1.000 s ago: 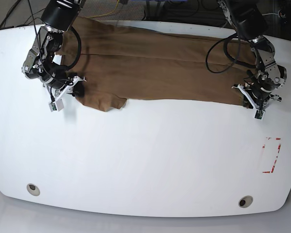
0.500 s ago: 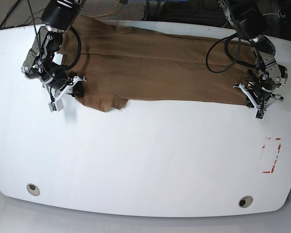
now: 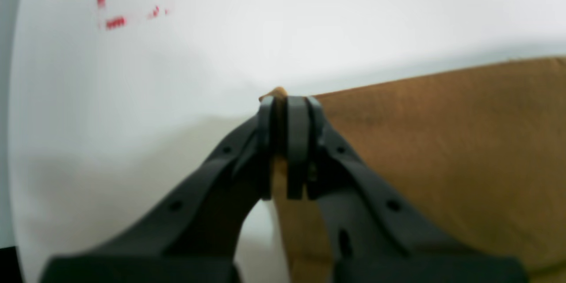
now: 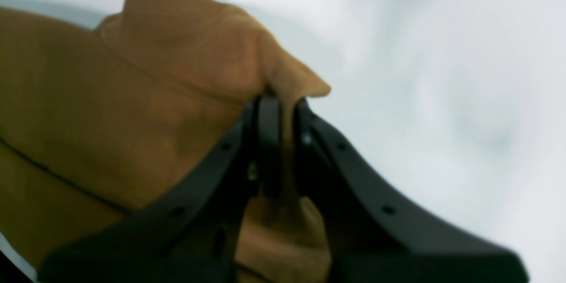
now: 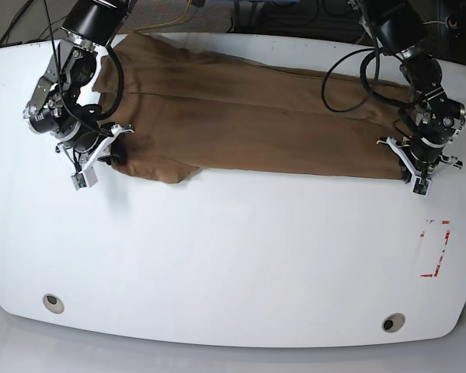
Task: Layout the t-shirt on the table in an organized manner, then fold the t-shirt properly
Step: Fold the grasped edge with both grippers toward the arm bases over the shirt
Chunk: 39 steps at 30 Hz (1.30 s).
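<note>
The tan-brown t-shirt lies stretched in a long band across the far half of the white table. My left gripper is shut on the shirt's right front corner; in the left wrist view the gripper pinches a cloth edge. My right gripper is shut on the shirt's left end; in the right wrist view the gripper clamps a bunched fold of cloth. A small flap of the shirt hangs forward near the left end.
A red dashed rectangle mark is at the table's right; it also shows in the left wrist view. Two round grey holes sit near the front edge. Cables lie beyond the table's far edge.
Both grippers have moved outward, left one right, right one left, pulling the shirt tauter. The shirt's front edge is straighter and has shifted slightly.
</note>
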Tool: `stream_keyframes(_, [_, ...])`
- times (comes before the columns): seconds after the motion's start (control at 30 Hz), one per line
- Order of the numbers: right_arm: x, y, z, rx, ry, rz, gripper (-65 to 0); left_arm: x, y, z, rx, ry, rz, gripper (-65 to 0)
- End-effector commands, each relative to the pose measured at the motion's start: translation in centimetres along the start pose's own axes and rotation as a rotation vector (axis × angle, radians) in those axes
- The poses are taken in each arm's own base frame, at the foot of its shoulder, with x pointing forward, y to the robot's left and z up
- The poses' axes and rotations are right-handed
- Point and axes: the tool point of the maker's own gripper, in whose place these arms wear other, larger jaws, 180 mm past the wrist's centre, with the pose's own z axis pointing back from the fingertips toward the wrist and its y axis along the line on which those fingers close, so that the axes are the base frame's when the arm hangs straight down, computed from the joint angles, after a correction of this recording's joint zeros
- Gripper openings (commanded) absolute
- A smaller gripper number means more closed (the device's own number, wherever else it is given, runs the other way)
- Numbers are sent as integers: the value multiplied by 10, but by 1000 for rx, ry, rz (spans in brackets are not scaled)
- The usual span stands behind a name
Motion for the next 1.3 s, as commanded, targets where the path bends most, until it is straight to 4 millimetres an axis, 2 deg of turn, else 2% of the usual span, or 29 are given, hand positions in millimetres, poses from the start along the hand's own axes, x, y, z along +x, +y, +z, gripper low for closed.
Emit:
stream_keyframes(0.0, [15, -3, 10, -20, -40, 40, -629, 15, 7, 7, 34, -48, -9, -624])
stream_keyframes(0.4, [3, 1, 19, -33, -19, 60, -630, 3, 6, 29, 55, -33, -58, -624])
stream_keyframes(0.6, [-6, 10, 27, -38, -11, 77, -630, -7, 5, 36, 59, -15, -67, -624])
stream_keyframes(0.97, [-36, 19, 39, -53, 117, 97, -629, -42, -7, 45, 30, 62, -78, -624])
stream_keyframes(1.27, [-59, 20, 42, -48, 173, 86, -627, -59, -10, 50, 18, 101, -86, -623])
